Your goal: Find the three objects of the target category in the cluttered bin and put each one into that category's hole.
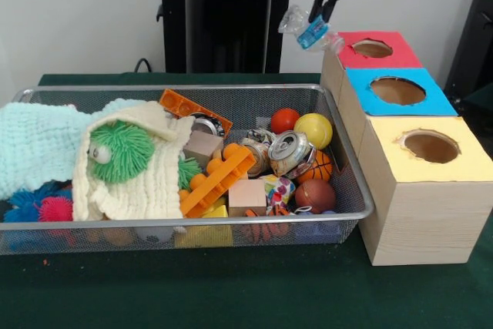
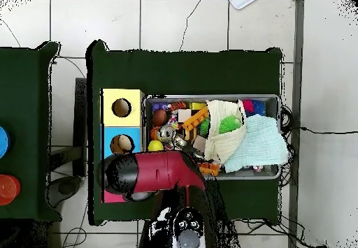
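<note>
The wire mesh bin (image 1: 362, 198) holds a heap of toys; it also shows in the overhead view (image 2: 212, 98). A silver can with a pull-tab top (image 1: 288, 151) lies on its side at the bin's right. A second silver can (image 1: 259, 149) lies just left of it. A third silver top (image 1: 206, 123) peeks out behind an orange piece. My gripper (image 1: 322, 15) hangs at the top, left of the red box's hole (image 1: 373, 48). It is shut on a small crumpled clear item with a blue label (image 1: 311, 31). In the overhead view the arm (image 2: 155, 172) hides the gripper.
Three wooden boxes with holes stand right of the bin: red-topped, blue-topped (image 1: 397, 90) and yellow-topped (image 1: 431, 146). The bin also holds a mint cloth (image 1: 38, 140), a cream cloth with a green spiky ball (image 1: 121, 150), orange bricks (image 1: 218, 180), and balls (image 1: 313, 129).
</note>
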Controlling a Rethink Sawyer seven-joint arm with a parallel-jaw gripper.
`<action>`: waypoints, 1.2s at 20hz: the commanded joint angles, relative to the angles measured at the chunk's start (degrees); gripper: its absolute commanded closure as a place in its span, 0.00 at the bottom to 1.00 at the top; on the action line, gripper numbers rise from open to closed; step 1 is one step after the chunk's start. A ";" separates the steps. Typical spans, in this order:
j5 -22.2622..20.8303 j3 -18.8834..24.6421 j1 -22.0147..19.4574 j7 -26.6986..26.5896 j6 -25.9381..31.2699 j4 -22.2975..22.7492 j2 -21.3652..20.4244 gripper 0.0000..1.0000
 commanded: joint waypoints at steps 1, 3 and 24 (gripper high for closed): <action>6.52 5.23 1.53 12.86 -6.24 -4.95 2.30 1.00; 7.55 4.85 2.49 13.90 -7.59 -5.48 2.94 1.00; 9.34 -1.46 8.57 13.27 -22.86 -3.39 11.61 1.00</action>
